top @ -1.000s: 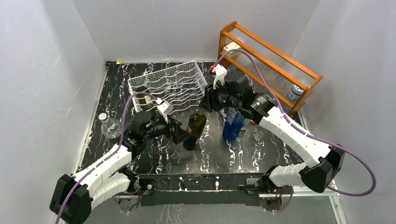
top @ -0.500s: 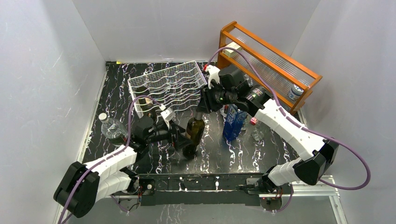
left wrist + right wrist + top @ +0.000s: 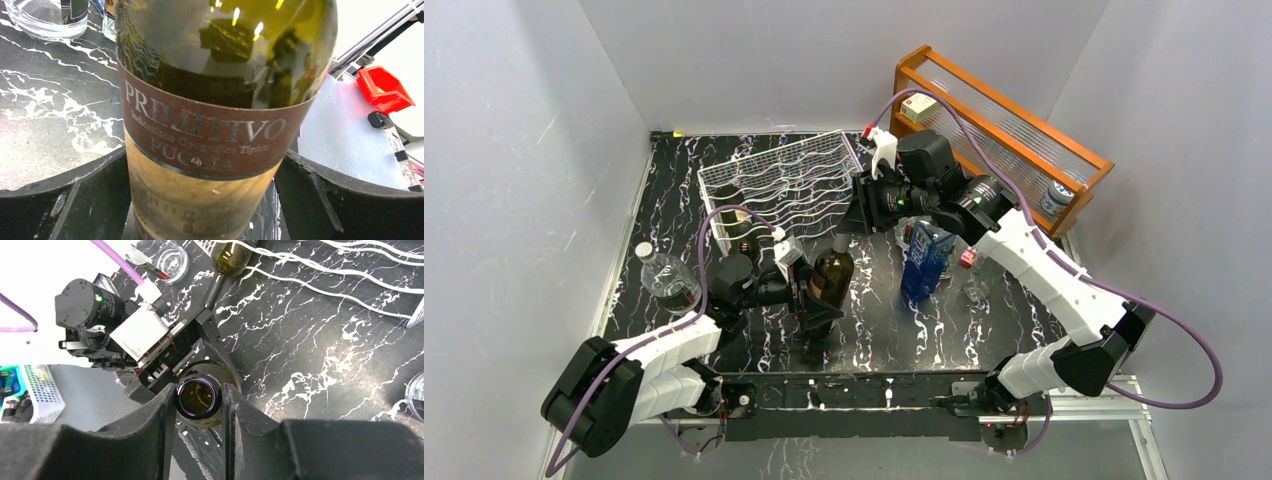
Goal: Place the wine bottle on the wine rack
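Observation:
The dark green wine bottle (image 3: pixel 831 272) with a brown "Primitivo" label (image 3: pixel 210 132) hangs nearly upright from my right gripper above the black marble table, in front of the white wire wine rack (image 3: pixel 794 180). My left gripper (image 3: pixel 812 300) is open around its lower body, with fingers (image 3: pixel 65 200) on both sides in the left wrist view. My right gripper (image 3: pixel 844 233) is shut on the bottle's neck from above. The open mouth (image 3: pixel 198 397) sits between its fingers (image 3: pixel 160 415). Another dark bottle (image 3: pixel 736 222) lies in the rack's left end, and it also shows in the right wrist view (image 3: pixel 235 255).
An orange wooden shelf (image 3: pixel 1014 125) stands at the back right with a small jar (image 3: pixel 1054 197) on it. A blue carton (image 3: pixel 924 262) stands just right of the wine bottle. A clear plastic bottle (image 3: pixel 662 275) stands at the left. A glass dish (image 3: pixel 171 259) lies nearby.
The wine bottle has gone from leaning to nearly upright and shifted a little toward the near left. The right gripper rose over its neck; the left arm drew back with the base.

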Controlling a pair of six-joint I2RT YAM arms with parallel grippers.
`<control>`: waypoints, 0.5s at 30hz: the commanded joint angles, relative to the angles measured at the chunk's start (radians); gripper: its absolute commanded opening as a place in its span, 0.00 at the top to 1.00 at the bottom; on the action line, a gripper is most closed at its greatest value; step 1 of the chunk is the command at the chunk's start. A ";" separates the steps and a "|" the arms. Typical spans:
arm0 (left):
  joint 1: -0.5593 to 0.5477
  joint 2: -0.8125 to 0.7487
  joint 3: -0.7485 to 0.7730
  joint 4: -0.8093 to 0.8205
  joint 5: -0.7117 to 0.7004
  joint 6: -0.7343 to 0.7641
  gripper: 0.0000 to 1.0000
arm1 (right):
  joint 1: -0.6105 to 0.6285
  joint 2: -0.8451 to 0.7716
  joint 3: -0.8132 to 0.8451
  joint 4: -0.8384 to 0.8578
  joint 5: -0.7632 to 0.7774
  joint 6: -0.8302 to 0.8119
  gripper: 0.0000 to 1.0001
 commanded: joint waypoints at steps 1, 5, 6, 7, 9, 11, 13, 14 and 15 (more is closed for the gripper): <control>-0.007 -0.018 0.031 0.060 0.065 0.007 0.02 | -0.005 -0.018 0.093 0.103 -0.067 0.079 1.00; -0.007 -0.027 0.029 0.061 0.091 0.005 0.04 | -0.006 -0.030 0.099 0.123 -0.073 0.085 1.00; -0.007 -0.032 0.028 0.061 0.093 0.005 0.05 | -0.006 -0.037 0.098 0.129 -0.073 0.089 1.00; -0.007 -0.041 0.028 0.062 0.092 0.003 0.08 | -0.006 -0.042 0.095 0.139 -0.072 0.092 1.00; -0.008 -0.054 0.027 0.064 0.086 -0.002 0.17 | -0.005 -0.052 0.090 0.148 -0.066 0.098 1.00; -0.008 -0.069 0.030 0.067 0.080 -0.005 0.27 | -0.006 -0.058 0.084 0.147 -0.059 0.103 1.00; -0.008 -0.088 0.031 0.068 0.071 -0.004 0.34 | -0.006 -0.067 0.069 0.161 -0.068 0.113 1.00; -0.010 -0.098 0.031 0.069 0.068 -0.001 0.35 | -0.006 -0.073 0.061 0.171 -0.073 0.119 1.00; -0.010 -0.104 0.030 0.069 0.069 -0.001 0.37 | -0.006 -0.078 0.056 0.180 -0.075 0.123 1.00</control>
